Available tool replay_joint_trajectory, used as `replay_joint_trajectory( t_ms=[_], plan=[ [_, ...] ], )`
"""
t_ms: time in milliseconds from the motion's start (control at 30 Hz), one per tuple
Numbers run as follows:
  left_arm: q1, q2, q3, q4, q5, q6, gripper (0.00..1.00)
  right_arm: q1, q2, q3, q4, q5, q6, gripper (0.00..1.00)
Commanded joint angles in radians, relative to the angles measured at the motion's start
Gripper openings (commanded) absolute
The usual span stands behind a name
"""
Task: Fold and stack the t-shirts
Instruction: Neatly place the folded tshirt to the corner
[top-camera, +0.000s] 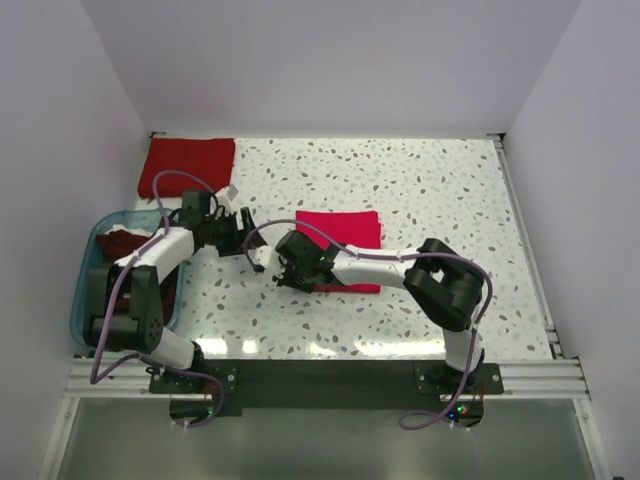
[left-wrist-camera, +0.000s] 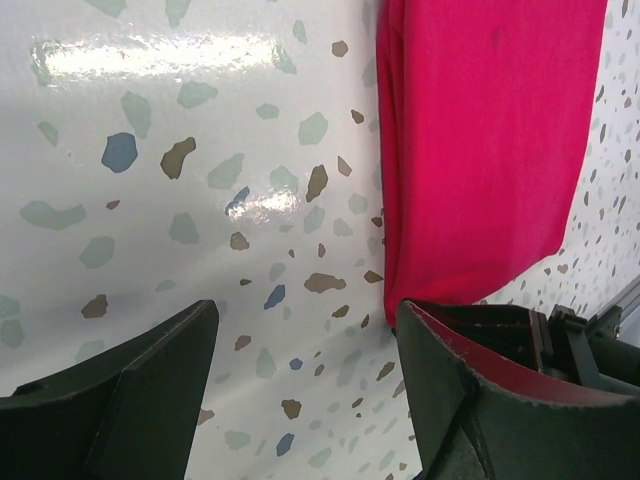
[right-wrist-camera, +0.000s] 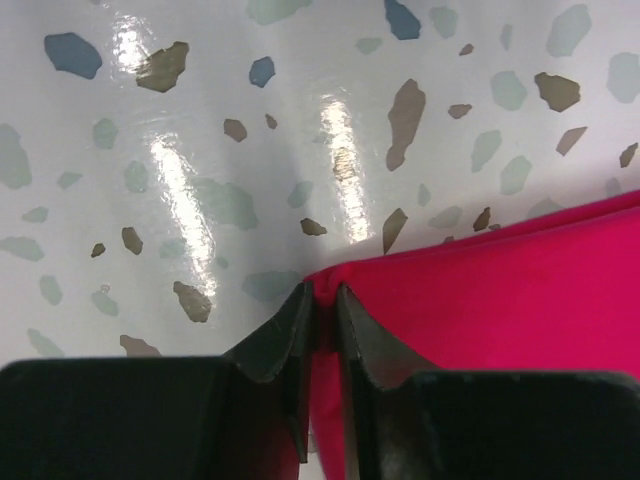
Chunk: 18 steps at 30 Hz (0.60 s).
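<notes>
Right wrist view: your right gripper (right-wrist-camera: 320, 300) pinches the pink shirt (right-wrist-camera: 500, 290) corner; your left gripper (left-wrist-camera: 305, 315) stands wide apart, empty.

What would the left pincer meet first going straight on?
Likely bare table between the open fingers of the left pincer; the edge of the crimson t-shirt lies ahead of one finger. Depth unclear.

Bench (top-camera: 420, 190): white, speckled grey, brown, blue. Centre t-shirt (top-camera: 345, 232): bright crimson-pink, plain. Far-left t-shirt (top-camera: 186, 165): darker red. Tub (top-camera: 79, 290): translucent blue; maroon t-shirt (top-camera: 122, 243) inside. Left claw (left-wrist-camera: 305, 325), right claw (right-wrist-camera: 320, 300): dark greenish-black.
</notes>
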<state>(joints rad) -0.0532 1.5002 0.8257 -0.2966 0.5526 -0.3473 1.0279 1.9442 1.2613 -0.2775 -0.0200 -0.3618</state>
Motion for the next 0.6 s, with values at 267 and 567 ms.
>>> replay_joint_trajectory(
  t_ms=[267,567],
  plan=[
    [0.003,0.034,-0.141,0.363,0.145,-0.218,0.78,-0.107,-0.183,-0.011,0.007,-0.198,0.057,0.0],
    [-0.056,0.098,-0.283,0.816,0.217,-0.542,1.0,-0.187,-0.245,-0.066,0.034,-0.325,0.056,0.0]
  ],
)
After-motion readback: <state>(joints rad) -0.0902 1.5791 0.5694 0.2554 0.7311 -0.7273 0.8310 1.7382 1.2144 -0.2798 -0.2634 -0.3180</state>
